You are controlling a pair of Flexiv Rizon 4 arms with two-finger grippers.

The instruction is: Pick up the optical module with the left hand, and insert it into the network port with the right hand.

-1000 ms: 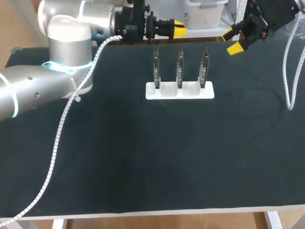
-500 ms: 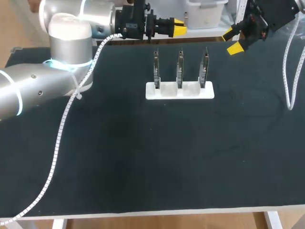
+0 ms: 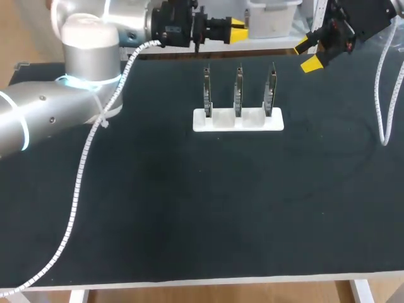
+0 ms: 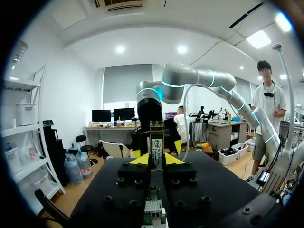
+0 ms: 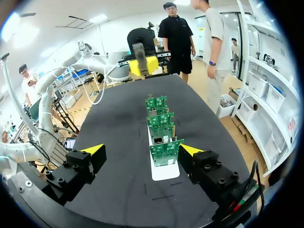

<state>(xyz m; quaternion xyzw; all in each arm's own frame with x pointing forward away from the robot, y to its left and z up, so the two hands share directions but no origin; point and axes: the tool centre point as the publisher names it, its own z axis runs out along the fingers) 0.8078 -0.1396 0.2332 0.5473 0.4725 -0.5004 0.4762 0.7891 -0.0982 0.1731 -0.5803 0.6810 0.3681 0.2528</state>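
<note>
The optical module (image 4: pixel 156 138), a slim metal stick with a label, stands up between the fingers of my left gripper (image 4: pixel 156 159), which is shut on it. In the head view this left gripper (image 3: pixel 237 29) hovers over the table's far edge, behind the boards. Three upright green circuit boards (image 3: pixel 238 90) with metal network ports (image 5: pixel 158 140) stand in a white holder (image 3: pixel 238 120). My right gripper (image 3: pixel 307 54) hangs open at the far right, empty. In its own view the right gripper (image 5: pixel 141 150) faces the row of boards (image 5: pixel 161 137), with the held module (image 5: pixel 139 52) beyond.
A white spiral-wrapped cable (image 3: pixel 81 170) trails from my left arm across the table's left side. Another white cable (image 3: pixel 381 95) hangs at the right edge. Dark tabletop (image 3: pixel 208 208) spreads wide in front of the holder.
My left gripper has risen a little with the module in it. The right arm and the boards have not moved.
</note>
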